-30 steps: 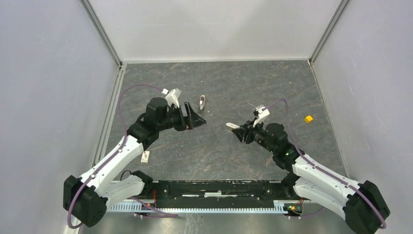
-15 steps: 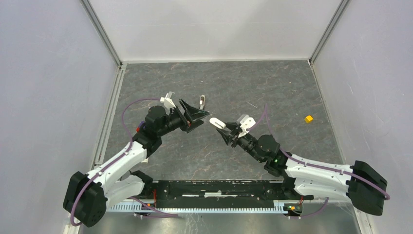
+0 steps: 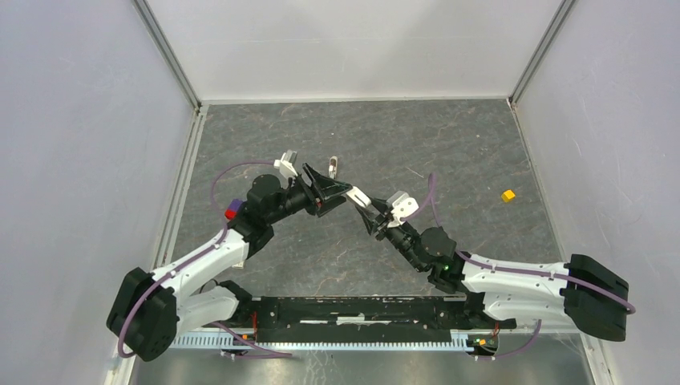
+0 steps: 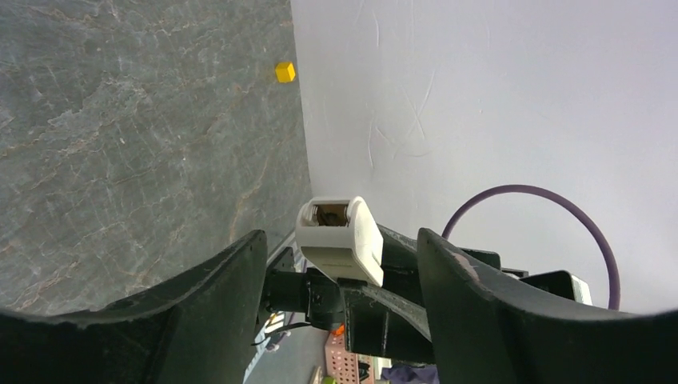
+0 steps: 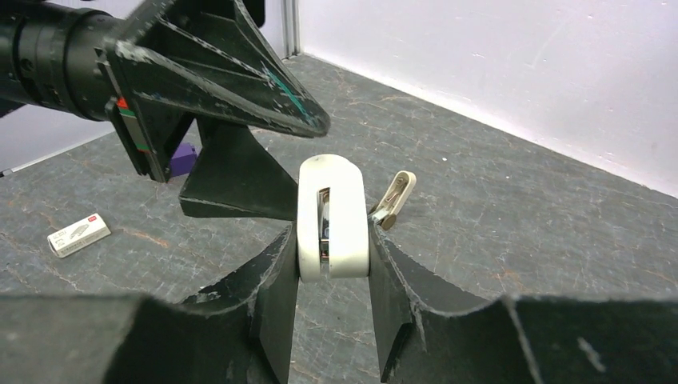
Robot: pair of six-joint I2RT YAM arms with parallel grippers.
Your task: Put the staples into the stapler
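Right hand (image 5: 332, 250) tight around white stapler (image 5: 332, 200); its long axis straight toward left hand (image 4: 342, 240), fingers wide

Small yellow cube (image 3: 507, 195) on the grey veined table (image 3: 465, 136), near its right edge — pale walls (image 3: 353, 48) around

Plain white walls (image 3: 353, 48) are closing in a grey marbled tabletop (image 3: 449, 136) on three sides, metal posts (image 3: 166, 52) standing in the back corners, light falling evenly
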